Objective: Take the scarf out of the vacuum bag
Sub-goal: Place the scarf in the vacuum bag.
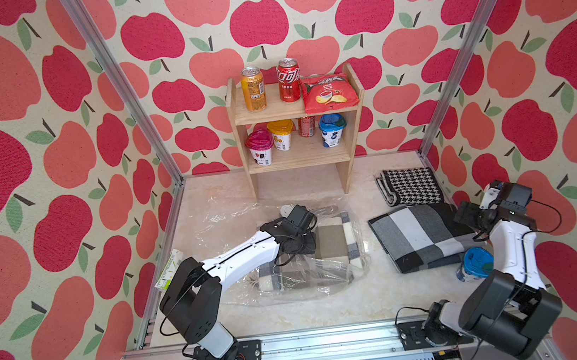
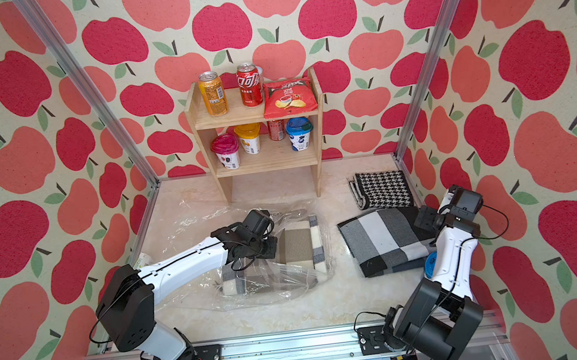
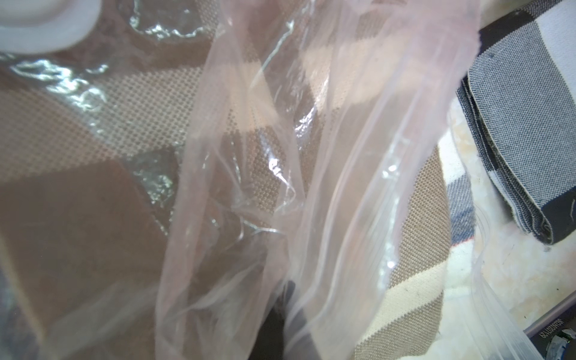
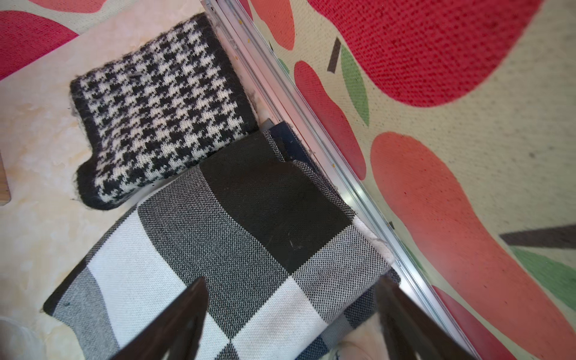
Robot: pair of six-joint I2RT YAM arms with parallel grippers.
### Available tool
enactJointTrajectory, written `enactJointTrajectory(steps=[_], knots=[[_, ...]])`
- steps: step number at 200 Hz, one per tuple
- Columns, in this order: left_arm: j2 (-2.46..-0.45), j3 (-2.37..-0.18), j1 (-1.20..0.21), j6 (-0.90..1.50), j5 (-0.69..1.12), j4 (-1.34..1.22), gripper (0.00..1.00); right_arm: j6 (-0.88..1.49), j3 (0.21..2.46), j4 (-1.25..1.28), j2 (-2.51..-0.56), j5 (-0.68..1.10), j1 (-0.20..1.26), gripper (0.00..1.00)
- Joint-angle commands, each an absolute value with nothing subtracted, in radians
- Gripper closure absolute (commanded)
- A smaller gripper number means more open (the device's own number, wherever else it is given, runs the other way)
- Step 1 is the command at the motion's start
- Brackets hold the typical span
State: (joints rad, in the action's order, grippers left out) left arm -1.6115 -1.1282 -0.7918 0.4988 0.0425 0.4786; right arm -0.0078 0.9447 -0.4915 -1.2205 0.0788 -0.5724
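The clear vacuum bag [image 1: 232, 217] [image 2: 191, 217] lies crumpled at the table's centre-left, its round white valve cap [image 1: 286, 210] [image 3: 46, 25] facing up. Inside it sits a folded beige-and-cream checked scarf [image 1: 330, 239] [image 2: 298, 246] [image 3: 417, 218]. My left gripper [image 1: 299, 240] [image 2: 268, 246] [image 3: 274, 327] is shut on a fold of the bag's film [image 3: 280, 156], over the scarf. Outside the bag, at the right, a black, grey and white checked scarf [image 1: 422, 235] [image 2: 382, 240] [image 4: 249, 218] lies on the table. My right gripper [image 1: 463, 214] [image 2: 422, 219] [image 4: 292, 280] hangs open over its right edge, holding nothing.
A houndstooth scarf [image 1: 411, 185] [image 4: 162, 109] lies at the back right corner. A wooden shelf [image 1: 294, 113] with cans, cups and a crisp packet stands at the back. A blue-lidded cup [image 1: 474, 263] stands by the right arm, a small box [image 1: 169, 268] at the left edge.
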Motion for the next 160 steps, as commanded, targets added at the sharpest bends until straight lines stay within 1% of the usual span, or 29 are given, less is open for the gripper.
enactJointTrajectory(steps=[1, 91, 108, 160], knots=[[-1.611, -1.111, -0.790, 0.492, 0.047, 0.487, 1.00, 0.009, 0.942, -0.476, -1.204, 0.097, -0.577, 0.00], [-1.606, -1.104, -0.791, 0.491, 0.058, 0.472, 1.00, 0.061, 0.948, -0.459, -1.208, 0.161, -0.571, 0.00], [-1.607, -1.103, -0.791, 0.491, 0.058, 0.469, 1.00, 0.078, 0.951, -0.454, -1.216, 0.164, -0.541, 0.00], [-1.594, -1.098, -0.791, 0.488, 0.055, 0.469, 1.00, 0.126, 0.909, -0.404, -1.199, 0.152, -0.369, 0.00]])
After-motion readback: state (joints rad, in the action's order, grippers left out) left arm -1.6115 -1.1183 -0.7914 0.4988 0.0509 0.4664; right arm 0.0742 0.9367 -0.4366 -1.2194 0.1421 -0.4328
